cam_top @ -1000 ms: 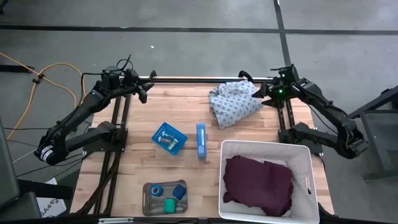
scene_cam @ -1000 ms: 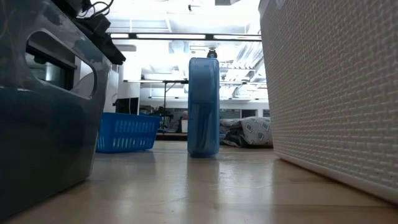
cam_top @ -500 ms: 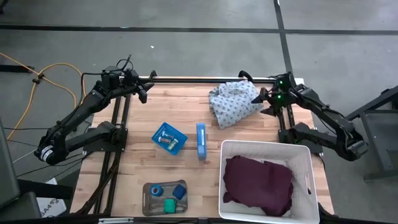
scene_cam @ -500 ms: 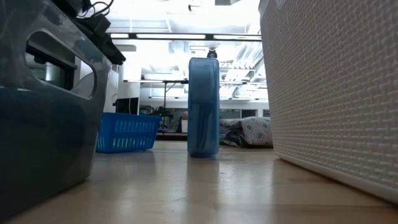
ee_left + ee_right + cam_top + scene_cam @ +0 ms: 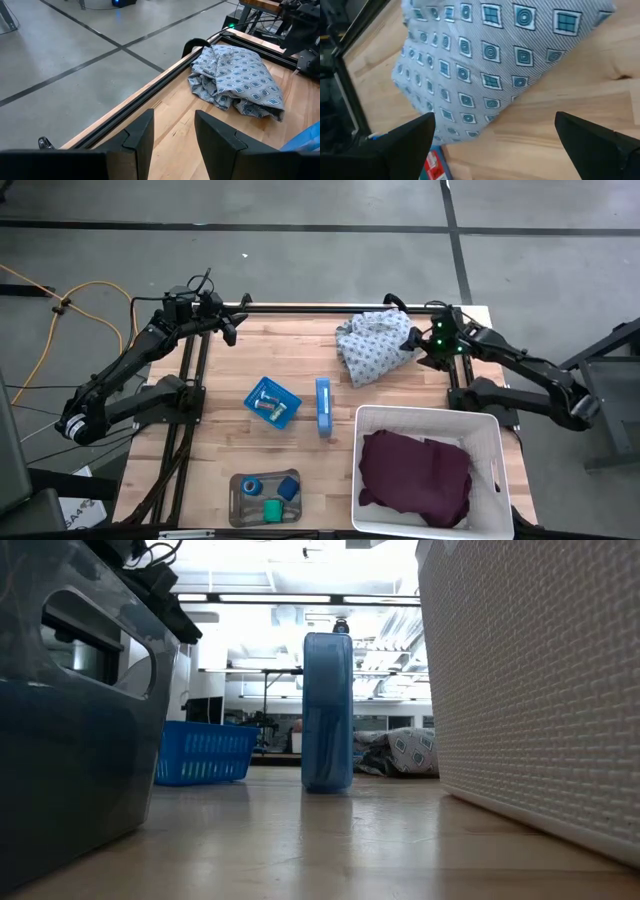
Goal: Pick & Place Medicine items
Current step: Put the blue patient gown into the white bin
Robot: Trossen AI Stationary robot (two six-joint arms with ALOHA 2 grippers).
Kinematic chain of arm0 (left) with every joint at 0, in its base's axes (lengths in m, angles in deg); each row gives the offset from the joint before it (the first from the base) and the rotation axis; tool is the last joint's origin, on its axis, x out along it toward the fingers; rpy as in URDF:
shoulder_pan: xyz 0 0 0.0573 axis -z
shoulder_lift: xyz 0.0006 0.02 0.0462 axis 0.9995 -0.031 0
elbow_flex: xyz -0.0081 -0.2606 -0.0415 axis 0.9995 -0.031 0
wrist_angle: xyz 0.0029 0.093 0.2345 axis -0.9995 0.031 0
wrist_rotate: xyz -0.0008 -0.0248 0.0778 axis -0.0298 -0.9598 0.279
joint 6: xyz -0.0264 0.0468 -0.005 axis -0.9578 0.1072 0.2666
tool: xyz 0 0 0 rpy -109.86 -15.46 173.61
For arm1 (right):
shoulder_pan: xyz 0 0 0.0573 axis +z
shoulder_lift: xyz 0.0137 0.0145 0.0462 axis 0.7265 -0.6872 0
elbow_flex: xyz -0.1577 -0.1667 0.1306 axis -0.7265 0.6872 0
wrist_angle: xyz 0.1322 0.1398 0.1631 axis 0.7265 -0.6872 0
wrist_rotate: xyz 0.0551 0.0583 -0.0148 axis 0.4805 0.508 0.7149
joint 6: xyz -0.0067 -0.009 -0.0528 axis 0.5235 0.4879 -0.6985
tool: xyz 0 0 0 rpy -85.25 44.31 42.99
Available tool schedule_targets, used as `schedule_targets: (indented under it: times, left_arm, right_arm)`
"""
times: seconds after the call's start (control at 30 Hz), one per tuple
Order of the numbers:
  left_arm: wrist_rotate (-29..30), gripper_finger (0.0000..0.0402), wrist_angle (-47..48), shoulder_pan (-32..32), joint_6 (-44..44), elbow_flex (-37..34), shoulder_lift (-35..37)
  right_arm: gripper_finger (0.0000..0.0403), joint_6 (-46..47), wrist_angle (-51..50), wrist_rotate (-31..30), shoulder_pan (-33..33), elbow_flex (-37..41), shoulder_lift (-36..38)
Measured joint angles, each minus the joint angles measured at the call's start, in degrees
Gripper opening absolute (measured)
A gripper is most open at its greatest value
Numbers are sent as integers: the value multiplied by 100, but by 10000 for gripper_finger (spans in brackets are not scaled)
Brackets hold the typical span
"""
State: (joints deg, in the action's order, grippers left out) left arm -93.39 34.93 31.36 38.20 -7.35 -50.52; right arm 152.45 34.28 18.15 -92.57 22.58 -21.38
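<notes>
At roughly 2 o'clock on the wooden table [image 5: 300, 365], the right gripper [image 5: 418, 345] hovers with its fingers spread wide and empty, just beside the edge of the patterned cloth [image 5: 375, 345]. The left gripper [image 5: 232, 328] waits near 10 o'clock at the table's far edge; its fingers [image 5: 140, 136] stand a little apart, holding nothing.

The other medicine items sit well away from both tools. A blue roll [image 5: 251, 486], a green roll [image 5: 272, 507] and a small blue block [image 5: 289, 487] rest in the grey tray [image 5: 237, 510] near 7 o'clock; pale vial-like pieces [image 5: 267, 404] lie in the blue basket [image 5: 272, 402] close to the centre. A blue upright case [image 5: 323, 407] stands just right of that basket, and the white bin [image 5: 428, 420] holding a maroon cloth [image 5: 415, 477] fills the 5 o'clock corner.

The step in hand is judged to be an approach. It is done well by lowering the wide-set fingers squarely to the near edge of the cloth so neighbours and the container wall are not disturbed.
</notes>
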Motion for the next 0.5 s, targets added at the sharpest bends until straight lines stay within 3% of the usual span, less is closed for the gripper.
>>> schedule_targets:
  times: [0.2,0.5]
  left_arm:
    - [0,136,-1,0,-1,0,0]
    - [0,136,0,0,0,0,0]
  right_arm:
    - [399,803,698,-558,673,438,3]
    - [399,2018,3564,-1071,1295,1787,0]
